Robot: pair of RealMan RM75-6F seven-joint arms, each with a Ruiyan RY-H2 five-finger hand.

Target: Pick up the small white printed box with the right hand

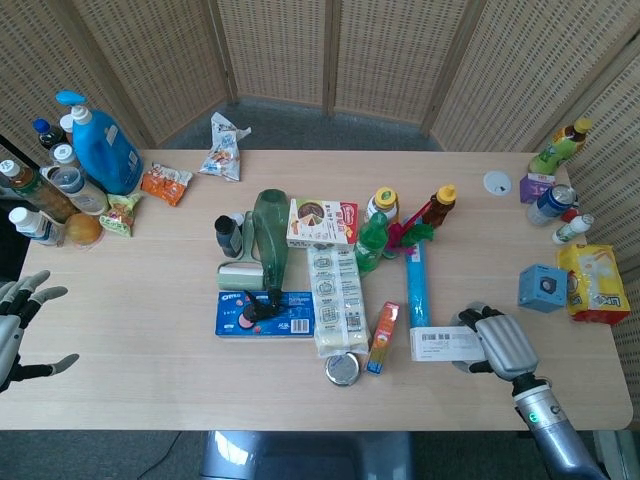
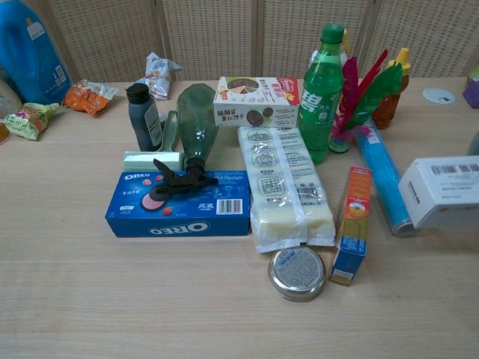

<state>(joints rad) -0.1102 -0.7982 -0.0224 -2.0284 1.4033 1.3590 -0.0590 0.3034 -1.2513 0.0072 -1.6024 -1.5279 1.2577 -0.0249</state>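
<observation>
The small white printed box [image 1: 447, 343] with a barcode label is held by my right hand [image 1: 505, 343], which grips its right end, fingers wrapped over it. In the chest view the box [image 2: 444, 189] hangs above the table at the right edge, and the hand itself is out of that frame. My left hand [image 1: 18, 328] hovers at the far left edge of the head view, fingers spread, holding nothing.
Left of the box lie a blue tube [image 1: 415, 287], an orange carton [image 1: 381, 336], a round tin [image 1: 342, 368], a white packet [image 1: 335, 298] and an Oreo box [image 1: 264, 313]. A blue cube box [image 1: 542, 287] and yellow bag [image 1: 594, 283] sit at right.
</observation>
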